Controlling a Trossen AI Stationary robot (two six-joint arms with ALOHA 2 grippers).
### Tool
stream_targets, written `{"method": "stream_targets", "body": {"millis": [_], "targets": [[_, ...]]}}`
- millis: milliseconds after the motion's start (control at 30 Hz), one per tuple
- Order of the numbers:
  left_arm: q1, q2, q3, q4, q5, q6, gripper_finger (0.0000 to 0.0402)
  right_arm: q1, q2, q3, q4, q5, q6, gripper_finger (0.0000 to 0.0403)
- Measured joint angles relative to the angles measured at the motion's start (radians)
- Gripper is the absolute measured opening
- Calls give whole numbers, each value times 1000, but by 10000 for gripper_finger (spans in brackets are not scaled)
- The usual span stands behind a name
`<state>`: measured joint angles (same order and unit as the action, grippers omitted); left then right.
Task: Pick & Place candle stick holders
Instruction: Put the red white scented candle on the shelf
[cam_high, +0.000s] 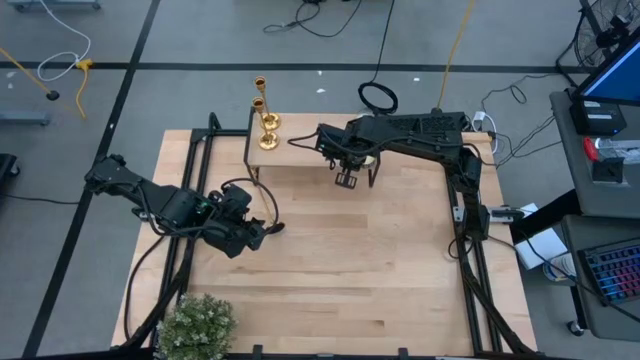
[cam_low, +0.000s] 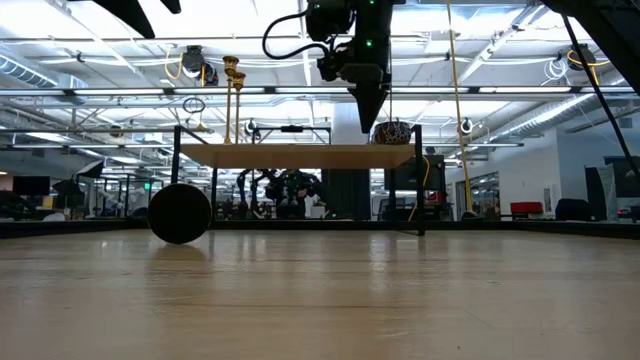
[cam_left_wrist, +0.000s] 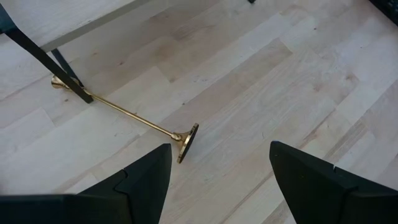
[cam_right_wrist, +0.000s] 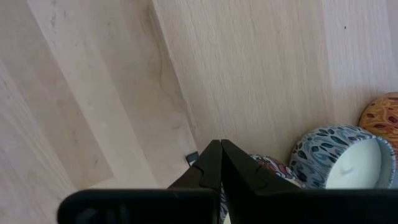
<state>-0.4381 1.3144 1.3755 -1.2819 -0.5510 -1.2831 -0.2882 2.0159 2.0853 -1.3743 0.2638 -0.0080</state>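
1. Three gold candle stick holders: two upright (cam_high: 268, 125) (cam_high: 260, 95) on the small raised shelf (cam_high: 300, 155) at 12 o'clock, one lying flat (cam_left_wrist: 124, 112) on the tabletop (cam_high: 350, 270).
2. Three patterned candles visible in the right wrist view (cam_right_wrist: 345, 158) (cam_right_wrist: 380, 115) (cam_right_wrist: 273, 171).
3. Two grippers: left (cam_high: 262, 232), right (cam_high: 345, 180).
4. One green plant (cam_high: 195, 325) at 7 o'clock.

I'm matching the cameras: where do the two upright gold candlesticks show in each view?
High view: upright candlesticks at the left end of the raised shelf.
Low view: left of centre, standing on the shelf's left end.
Left wrist view: not in it.
Right wrist view: not in it.
Shared landmark: the raised shelf.
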Motion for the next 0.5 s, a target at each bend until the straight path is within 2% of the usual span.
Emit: {"method": "stream_targets", "body": {"millis": [500], "targets": [[0,0,0,0,0,1,273,0,0,0,-12,14,0,0]]}}
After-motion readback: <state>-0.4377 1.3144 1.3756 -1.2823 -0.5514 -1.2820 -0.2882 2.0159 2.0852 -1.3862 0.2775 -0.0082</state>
